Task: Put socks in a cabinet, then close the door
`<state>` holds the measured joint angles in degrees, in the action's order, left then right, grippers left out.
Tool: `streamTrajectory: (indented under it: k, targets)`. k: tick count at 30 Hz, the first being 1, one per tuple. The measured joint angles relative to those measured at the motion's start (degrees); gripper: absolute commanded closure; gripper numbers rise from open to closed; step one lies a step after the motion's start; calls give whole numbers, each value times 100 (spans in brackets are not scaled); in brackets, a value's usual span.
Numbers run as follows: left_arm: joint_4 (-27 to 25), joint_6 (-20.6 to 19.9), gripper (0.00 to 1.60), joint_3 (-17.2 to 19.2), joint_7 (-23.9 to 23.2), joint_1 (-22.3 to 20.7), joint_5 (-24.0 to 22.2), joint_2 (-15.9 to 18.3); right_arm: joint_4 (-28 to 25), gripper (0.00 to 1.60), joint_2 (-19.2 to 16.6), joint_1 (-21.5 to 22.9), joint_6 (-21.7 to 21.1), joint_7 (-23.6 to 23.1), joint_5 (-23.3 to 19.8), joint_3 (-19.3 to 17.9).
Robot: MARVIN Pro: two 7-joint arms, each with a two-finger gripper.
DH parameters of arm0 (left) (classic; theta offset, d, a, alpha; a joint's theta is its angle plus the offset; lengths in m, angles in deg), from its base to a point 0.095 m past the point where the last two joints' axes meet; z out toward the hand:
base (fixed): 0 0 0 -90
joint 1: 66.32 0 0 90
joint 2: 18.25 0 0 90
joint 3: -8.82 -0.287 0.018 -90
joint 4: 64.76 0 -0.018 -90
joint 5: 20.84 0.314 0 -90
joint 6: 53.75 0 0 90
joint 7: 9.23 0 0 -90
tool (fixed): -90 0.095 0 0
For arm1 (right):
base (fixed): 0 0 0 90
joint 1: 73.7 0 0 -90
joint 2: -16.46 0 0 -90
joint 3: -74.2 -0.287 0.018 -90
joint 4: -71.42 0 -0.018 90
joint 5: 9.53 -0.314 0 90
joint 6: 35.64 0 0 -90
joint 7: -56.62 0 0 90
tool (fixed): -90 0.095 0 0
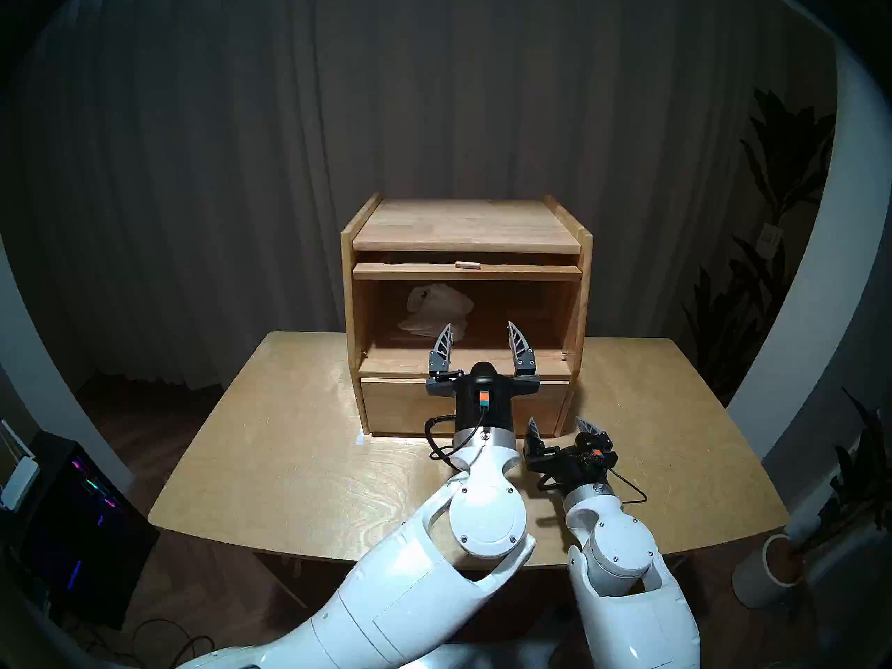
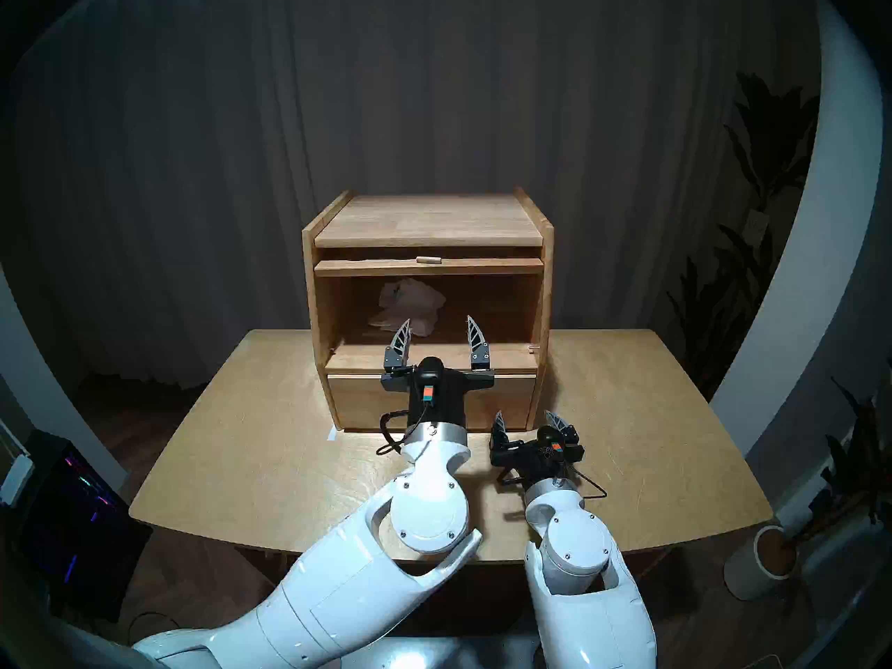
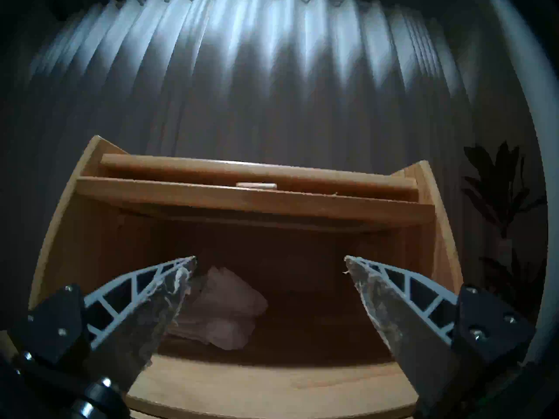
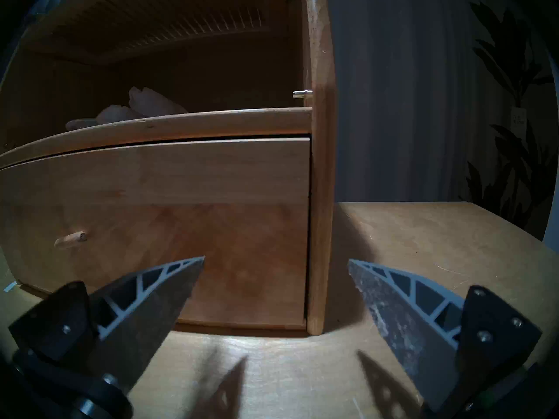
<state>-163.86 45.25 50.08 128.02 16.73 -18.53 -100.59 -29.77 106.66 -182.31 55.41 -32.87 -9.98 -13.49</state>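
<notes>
Beyond the left end effector (image 1: 480,339), wide and empty, the socks (image 1: 437,308) lie inside the cabinet (image 1: 350,286), its door (image 1: 466,271) raised; the right end effector (image 1: 564,427), also wide, hovers over the table (image 1: 289,436).

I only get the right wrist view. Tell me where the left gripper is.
Observer: The left gripper hangs open, holding nothing, in front of the cabinet's upper compartment.
Operator: Report the socks.
Observer: The socks lie crumpled on the compartment floor, left of middle, not between that gripper's fingers.
Operator: Find the door.
Observer: The door lies flat under the top board, open, only its front edge and peg handle showing.
</notes>
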Motion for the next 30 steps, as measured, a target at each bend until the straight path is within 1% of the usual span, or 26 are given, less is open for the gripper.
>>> streamTrajectory:
  k: [3,6,9,11,14,15,18,21,22,23,25,30]
  targets:
    - [-252,9,0,-47,103,137,138,218,0,0,0,0,0,0,0,0]
    - [-488,-18,0,-13,213,315,256,444,0,0,0,0,0,0,0,0]
    - [-759,-163,0,163,343,573,375,696,-1,0,0,0,0,0,0,0]
    - [-856,-234,0,248,378,674,405,793,-1,0,0,0,0,-1,0,0]
    - [-1026,-420,0,474,458,902,465,1002,-2,0,0,1,0,-1,0,0]
    - [-1083,-503,0,599,492,1007,485,1107,-2,0,0,0,0,-1,0,0]
    - [-1144,-639,0,840,540,1170,502,1292,-2,0,0,1,0,-1,0,0]
    - [-1199,-808,0,1198,578,1371,510,1549,-1,0,0,1,0,-1,0,0]
    - [-1205,-823,0,1235,578,1393,510,1577,-1,0,0,1,0,-1,0,0]
    - [-1218,-861,0,1348,576,1454,509,1662,-1,0,0,1,0,-1,0,0]
    - [-1228,-920,0,1540,543,1551,502,1791,-1,0,0,1,0,-1,0,0]
    - [-1261,-979,0,2048,248,1810,347,2154,-52,0,-6,-6,16,-4,40,32]
